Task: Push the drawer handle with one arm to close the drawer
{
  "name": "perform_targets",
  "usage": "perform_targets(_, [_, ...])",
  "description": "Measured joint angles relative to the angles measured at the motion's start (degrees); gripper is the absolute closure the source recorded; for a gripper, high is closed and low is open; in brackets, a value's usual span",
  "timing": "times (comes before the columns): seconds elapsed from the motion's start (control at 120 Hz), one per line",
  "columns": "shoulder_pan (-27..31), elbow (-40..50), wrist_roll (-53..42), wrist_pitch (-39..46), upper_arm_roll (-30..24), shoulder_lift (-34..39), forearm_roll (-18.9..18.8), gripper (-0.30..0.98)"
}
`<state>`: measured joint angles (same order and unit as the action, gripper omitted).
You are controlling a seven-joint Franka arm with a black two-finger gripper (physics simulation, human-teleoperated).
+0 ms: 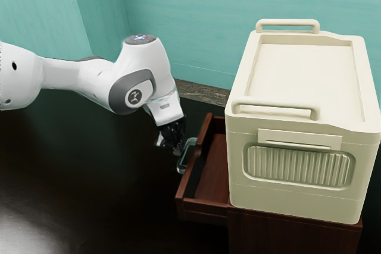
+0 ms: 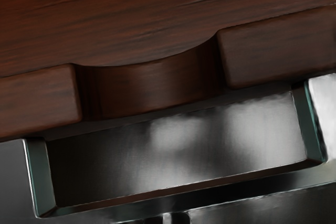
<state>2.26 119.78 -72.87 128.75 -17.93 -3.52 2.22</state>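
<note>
Right by the drawer's outer side, our gripper (image 1: 176, 146) is angled down at the handle (image 2: 310, 124). Honestly, we can't tell if its fingers are apart or together, or whether they're touching the handle or just beside it. The handle is a see-through, teal-edged frame sticking out from the front (image 1: 186, 190), which has a scooped notch (image 2: 152, 87) in its top edge. In the wrist view you get the front running right alongside the handle, with the drawer floor past it.

The drawer (image 1: 212, 168) itself is reddish-brown wood, and it's sticking out of the cabinet (image 1: 286, 233) toward the exterior view's left, so yeah, it's open. We can see a good patch of its bare wood floor, but the inner end is hidden behind the box (image 1: 238, 173).

That box is a big cream thing standing upright on the cabinet, just beside the open part of the drawer. It's got two bar grips on top and a ribbed panel (image 1: 297, 166) on one side. Its top is closed over, so no clue what's in it.

Around all this is a dark glossy surface (image 1: 77, 165), then a gray, stony-looking strip (image 1: 202, 92) at the foot of the teal wall (image 1: 196, 22).
</note>
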Motion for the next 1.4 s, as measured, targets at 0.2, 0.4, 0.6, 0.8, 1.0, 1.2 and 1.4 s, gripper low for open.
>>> perform_targets(0.2, [-0.95,-2.63,-1.02,-0.03,-0.27,-1.87,0.77,0.78])
perform_targets(0.4, [-1.36,-3.42,-1.71,0.17,-0.58,-2.58,1.73,0.79])
perform_targets(0.6, [-2.37,-4.76,-2.15,0.51,-0.60,-3.97,2.56,0.79])
perform_targets(0.8, [-3.00,-5.71,-2.35,1.07,-0.98,-4.74,3.51,0.78])
perform_targets(1.0, [-3.11,-5.83,-2.36,1.54,-1.73,-5.03,4.40,0.79])
perform_targets(1.2, [-3.09,-6.81,-2.38,2.54,-2.51,-6.32,4.79,0.79])
perform_targets(1.4, [-4.24,-8.06,-2.39,3.32,-2.62,-7.12,5.53,0.78])
